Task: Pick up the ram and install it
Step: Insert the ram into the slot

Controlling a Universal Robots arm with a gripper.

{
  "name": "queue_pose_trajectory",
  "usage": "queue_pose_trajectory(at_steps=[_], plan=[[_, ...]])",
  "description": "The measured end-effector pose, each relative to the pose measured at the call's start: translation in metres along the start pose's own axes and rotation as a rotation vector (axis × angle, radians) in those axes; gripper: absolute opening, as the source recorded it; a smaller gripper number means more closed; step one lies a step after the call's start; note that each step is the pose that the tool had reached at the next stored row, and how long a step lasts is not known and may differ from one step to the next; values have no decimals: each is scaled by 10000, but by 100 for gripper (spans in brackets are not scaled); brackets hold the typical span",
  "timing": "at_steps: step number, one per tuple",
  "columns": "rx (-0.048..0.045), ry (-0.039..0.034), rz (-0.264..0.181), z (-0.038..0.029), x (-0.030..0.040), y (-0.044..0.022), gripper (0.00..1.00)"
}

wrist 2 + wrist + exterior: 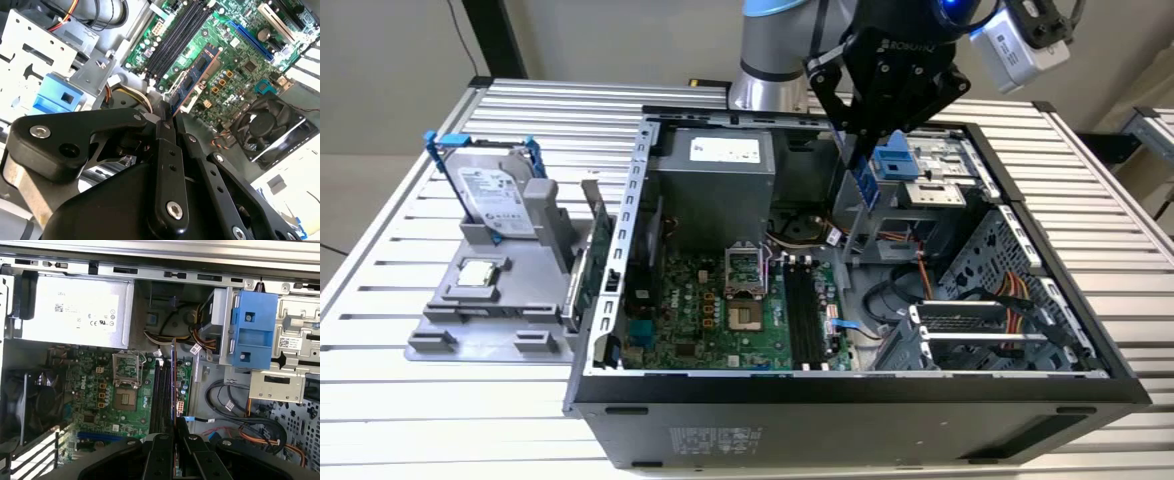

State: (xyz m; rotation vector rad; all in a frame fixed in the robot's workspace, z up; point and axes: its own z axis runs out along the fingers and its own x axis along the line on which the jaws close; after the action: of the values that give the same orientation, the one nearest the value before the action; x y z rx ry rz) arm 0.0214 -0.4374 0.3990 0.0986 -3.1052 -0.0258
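An open computer case [636, 200] lies on a slatted table [400, 420]. Inside it, a green motherboard [707, 310] has black memory slots [807, 315] on the exterior view's right. The gripper [861, 148] pinches the ram [869, 188] upright, above the slots' far end. The ram is picked up but not yet seated.

A tabletop [414, 420] of ribbed silver metal slats stretches across the exterior view, evenly lit. Behind it stands a plain beige wall [614, 40], with a dark upright post [496, 35] toward the exterior view's left and a second slatted surface [1157, 128] at its right edge.
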Motion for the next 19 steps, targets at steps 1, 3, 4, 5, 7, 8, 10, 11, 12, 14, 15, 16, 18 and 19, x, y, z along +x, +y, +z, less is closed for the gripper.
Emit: queue_pose_trajectory(at_steps=[1,3,4,5,7,8,10,11,12,14,15,16,18,19], plan=[[0,0,1,0,0,0,0],[1,0,1,0,0,0,0],[1,0,3,0,1,0,0],[1,0,3,0,1,0,0],[2,0,4,0,1,0,0],[2,0,4,2,1,0,0],[1,0,3,15,-2,0,0],[-1,0,3,23,-3,-1,0],[2,0,3,31,-4,-1,0],[1,0,2,49,-7,-2,0],[3,0,2,57,-9,-2,0],[4,1,2,68,-10,-2,0],[13,6,2,86,-15,-2,0],[18,11,3,94,-16,-2,0]])
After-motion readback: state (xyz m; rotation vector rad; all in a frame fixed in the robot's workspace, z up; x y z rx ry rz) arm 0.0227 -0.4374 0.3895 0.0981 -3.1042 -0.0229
